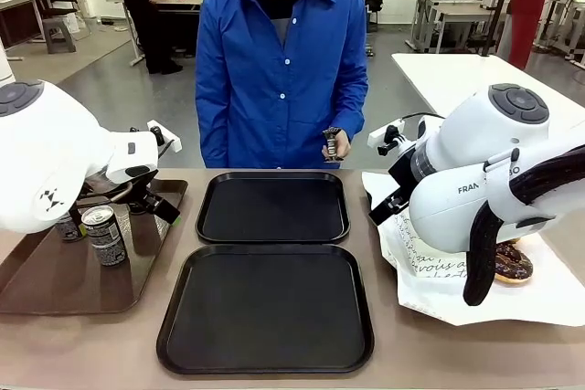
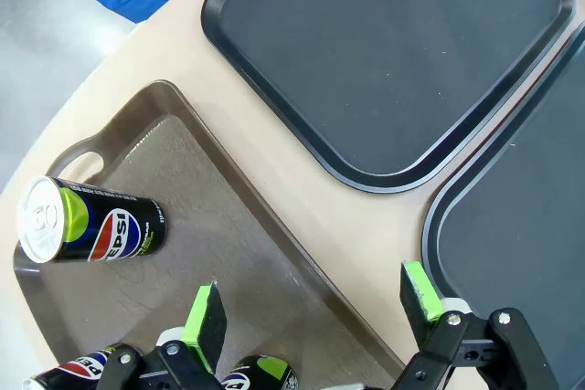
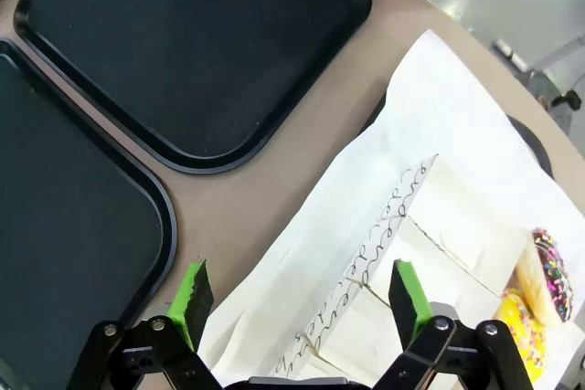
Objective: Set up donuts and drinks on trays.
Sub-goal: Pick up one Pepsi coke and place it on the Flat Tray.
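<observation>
Two black trays lie bare mid-table, the far tray (image 1: 274,207) and the near tray (image 1: 267,308). Dark cans (image 1: 103,235) stand on a brown tray (image 1: 55,280) at the left. My left gripper (image 2: 313,308) hovers open over that brown tray's inner edge. One can (image 2: 91,226) stands beyond it, and two others (image 2: 260,376) are to the left of its fingers. My right gripper (image 3: 302,303) is open above white paper sleeves (image 3: 411,253). A chocolate sprinkled donut (image 3: 553,271) and a yellow donut (image 3: 516,326) lie just past it. Another chocolate donut (image 1: 512,262) peeks out under my right arm.
A person in a blue shirt stands at the far side, one hand (image 1: 335,145) holding a small dark object at the table edge. White paper (image 1: 430,285) covers the right side of the table. My right arm's bulk hides much of it.
</observation>
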`<state>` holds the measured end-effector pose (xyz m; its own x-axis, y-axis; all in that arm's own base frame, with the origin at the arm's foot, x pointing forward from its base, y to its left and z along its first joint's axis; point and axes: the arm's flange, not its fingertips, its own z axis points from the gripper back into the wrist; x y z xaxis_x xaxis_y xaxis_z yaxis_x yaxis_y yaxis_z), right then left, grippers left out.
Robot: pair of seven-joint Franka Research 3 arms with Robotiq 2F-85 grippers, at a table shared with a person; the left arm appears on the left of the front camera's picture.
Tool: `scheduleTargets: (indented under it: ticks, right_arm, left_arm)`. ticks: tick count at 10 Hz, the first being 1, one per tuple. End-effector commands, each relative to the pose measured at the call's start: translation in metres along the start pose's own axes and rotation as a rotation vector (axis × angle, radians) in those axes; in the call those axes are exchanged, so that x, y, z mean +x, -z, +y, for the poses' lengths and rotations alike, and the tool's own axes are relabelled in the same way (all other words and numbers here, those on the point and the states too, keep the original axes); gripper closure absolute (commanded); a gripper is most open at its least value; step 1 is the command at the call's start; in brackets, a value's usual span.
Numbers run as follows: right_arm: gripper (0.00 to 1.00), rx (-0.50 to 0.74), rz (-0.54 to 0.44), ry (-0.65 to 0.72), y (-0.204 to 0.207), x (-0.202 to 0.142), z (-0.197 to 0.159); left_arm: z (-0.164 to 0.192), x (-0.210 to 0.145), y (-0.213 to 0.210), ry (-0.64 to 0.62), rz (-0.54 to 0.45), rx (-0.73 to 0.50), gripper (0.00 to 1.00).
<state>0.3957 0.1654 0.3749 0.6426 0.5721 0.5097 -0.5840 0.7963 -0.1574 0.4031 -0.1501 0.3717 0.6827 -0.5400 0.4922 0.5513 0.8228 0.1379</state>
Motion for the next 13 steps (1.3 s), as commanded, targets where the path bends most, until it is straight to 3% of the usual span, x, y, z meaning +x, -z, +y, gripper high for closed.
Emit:
scheduleTargets:
  ticks: [1,4,7,8,11,13]
  right_arm:
    - [0.0,0.001,0.0,-0.002,0.0,0.0,0.001]
    - [0.0,0.0,0.0,0.0,0.0,0.0,0.0]
    - [0.0,-0.074,-0.02,-0.04,-0.081,-0.066,0.028]
    - [0.0,-0.085,-0.009,-0.038,-0.11,-0.092,0.034]
    - [0.0,-0.047,0.236,-0.039,-0.163,-0.162,0.06]
    - [0.0,0.008,0.32,-0.037,-0.167,-0.204,0.063]
  left_arm:
    - [0.0,0.0,0.0,0.0,0.0,0.0,0.0]
    - [0.0,0.0,0.0,0.0,0.0,0.0,0.0]
    - [-0.019,-0.053,-0.078,0.029,-0.088,-0.008,0.0]
    - [-0.019,-0.075,-0.106,0.042,-0.074,-0.031,0.0]
    - [-0.026,-0.136,-0.145,-0.001,0.077,-0.146,0.0]
    - [-0.034,-0.173,-0.144,-0.005,0.116,-0.204,0.0]
